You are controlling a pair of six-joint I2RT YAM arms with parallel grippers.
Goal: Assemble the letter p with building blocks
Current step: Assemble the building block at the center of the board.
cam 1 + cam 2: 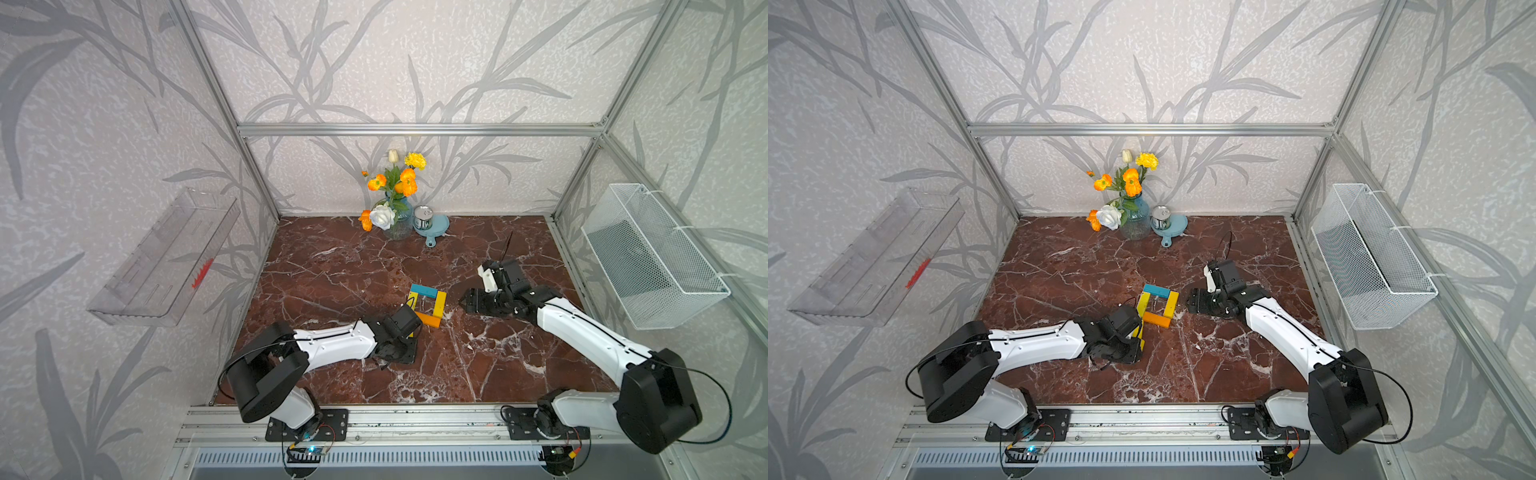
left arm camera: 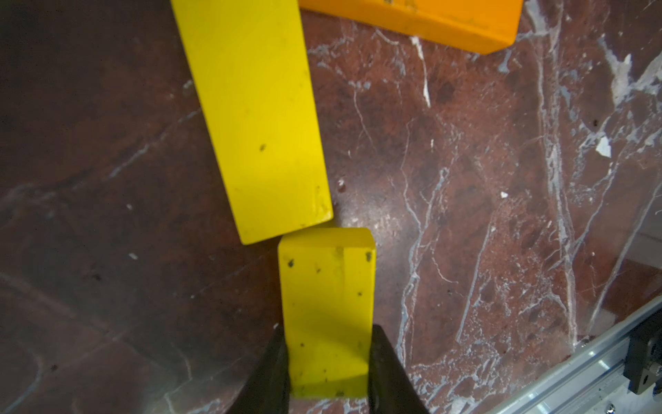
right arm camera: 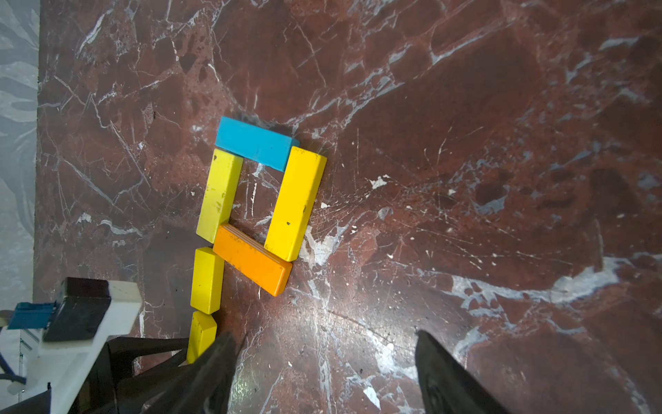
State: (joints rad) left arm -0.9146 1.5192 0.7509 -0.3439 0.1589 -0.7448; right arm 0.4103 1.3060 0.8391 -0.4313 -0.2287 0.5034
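Observation:
The letter p lies flat on the marble table. In the right wrist view a blue block (image 3: 256, 143) tops the loop, a yellow block (image 3: 295, 202) forms its side and an orange block (image 3: 252, 260) slants across its bottom. Two yellow blocks (image 3: 219, 195) (image 3: 206, 279) form the stem. My left gripper (image 2: 327, 358) is shut on a third stem block (image 2: 327, 286), whose far end meets the neighbouring yellow block (image 2: 258, 118), slightly offset. My right gripper (image 3: 326, 358) is open over bare marble beside the loop (image 1: 428, 303).
A vase of flowers (image 1: 397, 216) and a can (image 1: 423, 218) on a blue dish (image 1: 440, 226) stand at the back wall. A wire basket (image 1: 652, 257) hangs on the right wall, a clear tray (image 1: 166, 262) on the left. An aluminium rail (image 1: 415, 419) runs along the front.

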